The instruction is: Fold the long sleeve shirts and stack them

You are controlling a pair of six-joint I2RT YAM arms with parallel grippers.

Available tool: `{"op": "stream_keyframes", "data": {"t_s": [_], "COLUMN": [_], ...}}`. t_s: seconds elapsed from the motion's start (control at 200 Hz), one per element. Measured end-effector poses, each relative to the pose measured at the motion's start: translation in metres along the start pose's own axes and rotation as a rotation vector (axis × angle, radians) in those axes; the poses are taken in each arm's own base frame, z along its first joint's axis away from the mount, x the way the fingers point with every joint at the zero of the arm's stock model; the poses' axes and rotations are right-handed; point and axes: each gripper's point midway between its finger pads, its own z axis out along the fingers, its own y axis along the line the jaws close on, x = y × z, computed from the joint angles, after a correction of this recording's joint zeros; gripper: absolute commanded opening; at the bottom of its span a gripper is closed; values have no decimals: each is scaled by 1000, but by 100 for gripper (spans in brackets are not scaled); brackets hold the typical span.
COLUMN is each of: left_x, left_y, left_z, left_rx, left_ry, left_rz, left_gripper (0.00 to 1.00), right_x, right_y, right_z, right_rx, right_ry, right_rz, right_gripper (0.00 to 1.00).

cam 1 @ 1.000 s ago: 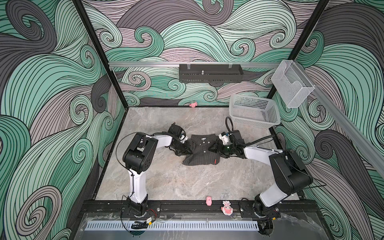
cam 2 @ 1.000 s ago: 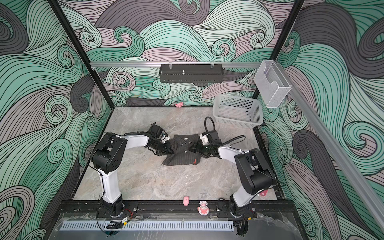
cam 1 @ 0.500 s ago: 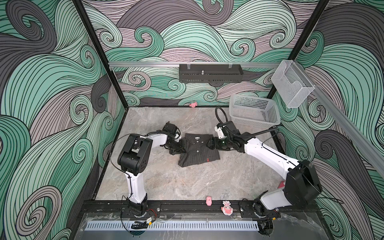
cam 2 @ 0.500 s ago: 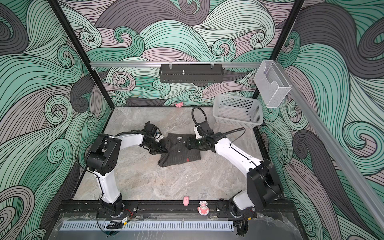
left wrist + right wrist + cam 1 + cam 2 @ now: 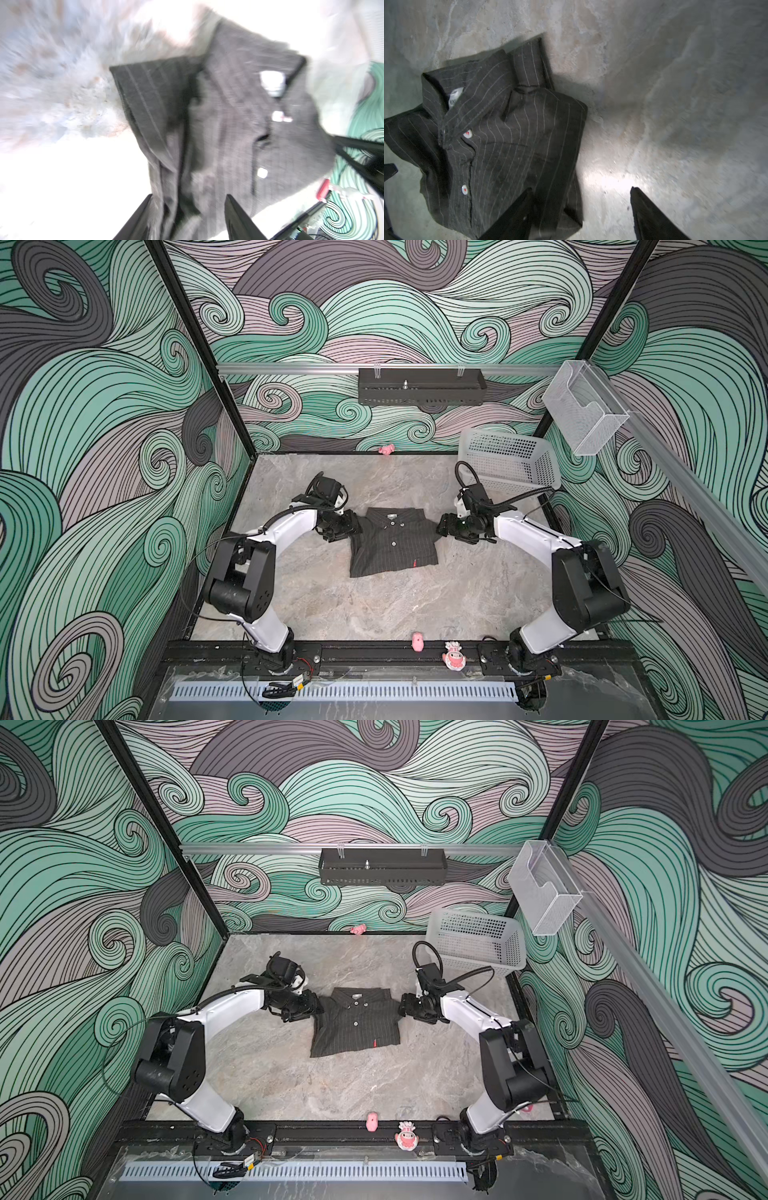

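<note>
Contents of the work cell, left to right:

1. Left gripper (image 5: 352,526): low on the grey stone-look table (image 5: 374,605), at the left shoulder edge of the shirt (image 5: 392,543). In the left wrist view its two dark fingers (image 5: 143,216) stand apart, with blurred cloth lying between them; nothing is pinched.
2. Shirt: one, dark charcoal with thin pale pinstripes. It lies folded into a compact rectangle at mid-table, between the two grippers, in both top views. Collar (image 5: 392,514) towards the back wall, button row up the middle, small red tag (image 5: 414,563) near the front edge. Flat on the table.
3. Small pink object (image 5: 386,449): on the table against the back wall.
4. Black tray (image 5: 422,387): hung on the back rail.
5. Pink object (image 5: 417,642) and pink-and-white figure (image 5: 454,654): on the front rail.
6. Right gripper (image 5: 441,526): just beside the shirt's right edge, fingers spread wide, holding nothing. In the right wrist view one finger (image 5: 517,212) overlaps the shirt's edge, its partner sits over bare table.
7. White mesh basket (image 5: 509,460): back right corner.
8. Clear plastic box (image 5: 586,414): mounted on the right rail.
</note>
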Motion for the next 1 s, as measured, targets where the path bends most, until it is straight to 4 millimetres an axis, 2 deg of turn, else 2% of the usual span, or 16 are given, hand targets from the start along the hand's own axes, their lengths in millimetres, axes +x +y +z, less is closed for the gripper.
{"op": "stream_keyframes", "data": {"t_s": [0.14, 0.275, 0.325, 0.425, 0.48, 0.55, 0.625, 0.655, 0.766, 1.001], "left_x": [-14, -17, -16, -22, -27, -34, -39, -40, -39, -34], "left_y": [-12, -7, -2, 4, 5, 4, 3, 3, 4, 11], "left_z": [-2, 19, 29, 45, 50, 54, 53, 52, 44, 4], "left_rx": [27, 18, 5, -19, -28, -34, -36, -38, -53, -99], "left_ry": [-9, 40, 63, 90, 91, 86, 76, 72, 50, -63], "left_rz": [20, 4, -6, -14, -11, -4, 6, 12, 24, 42], "left_gripper": [56, 54, 52, 40, 29, 13, 0, 0, 0, 0], "right_x": [-13, -31, -37, -50, -56, -60, -62, -62, -63, -74], "right_y": [7, 18, 21, 32, 38, 44, 50, 52, 62, 95], "right_z": [26, 39, 41, 41, 40, 38, 36, 35, 30, 4], "right_rx": [-91, -165, -184, -225, -252, -272, -288, -292, -296, -305], "right_ry": [30, 34, 30, 19, 11, 5, -1, -3, -28, -162], "right_rz": [47, 68, 64, 55, 48, 37, 11, 3, -60, -246], "right_gripper": [67, 58, 51, 32, 21, 12, 3, 0, 0, 0]}}
